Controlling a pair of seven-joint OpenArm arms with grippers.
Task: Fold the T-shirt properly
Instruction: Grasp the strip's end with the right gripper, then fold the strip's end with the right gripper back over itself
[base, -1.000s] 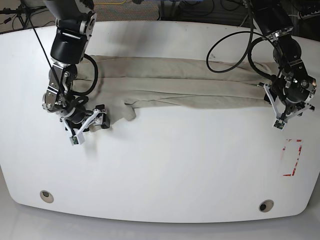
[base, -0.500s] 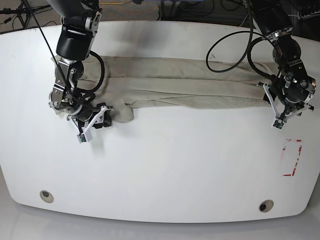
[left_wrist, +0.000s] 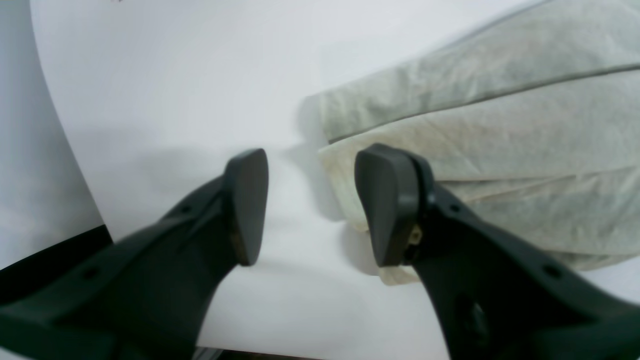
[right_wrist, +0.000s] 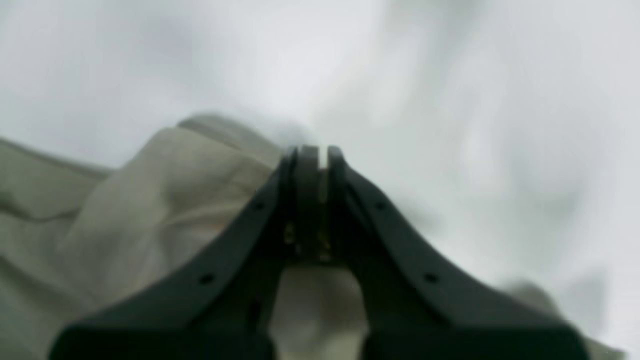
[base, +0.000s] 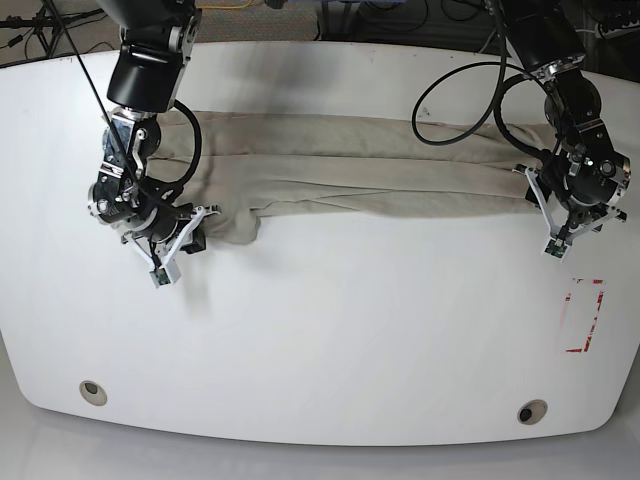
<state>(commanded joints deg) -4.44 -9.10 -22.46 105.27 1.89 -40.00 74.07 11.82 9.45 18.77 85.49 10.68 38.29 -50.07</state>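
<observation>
The T-shirt (base: 330, 172) is matt, wrinkled cloth; the table (base: 380, 320) looks smooth.

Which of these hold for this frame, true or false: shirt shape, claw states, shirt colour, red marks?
1. The T-shirt lies in a long strip across the table. True.
2. The left claw is closed on the T-shirt. False: its fingers stand apart, with bare table showing between them.
3. The right claw's fingertips are close together, over the T-shirt. True.
4. The T-shirt is bright blue. False: it is beige-grey.
5. The red marks lie underneath the T-shirt. False: they are on bare table, away from it.
</observation>
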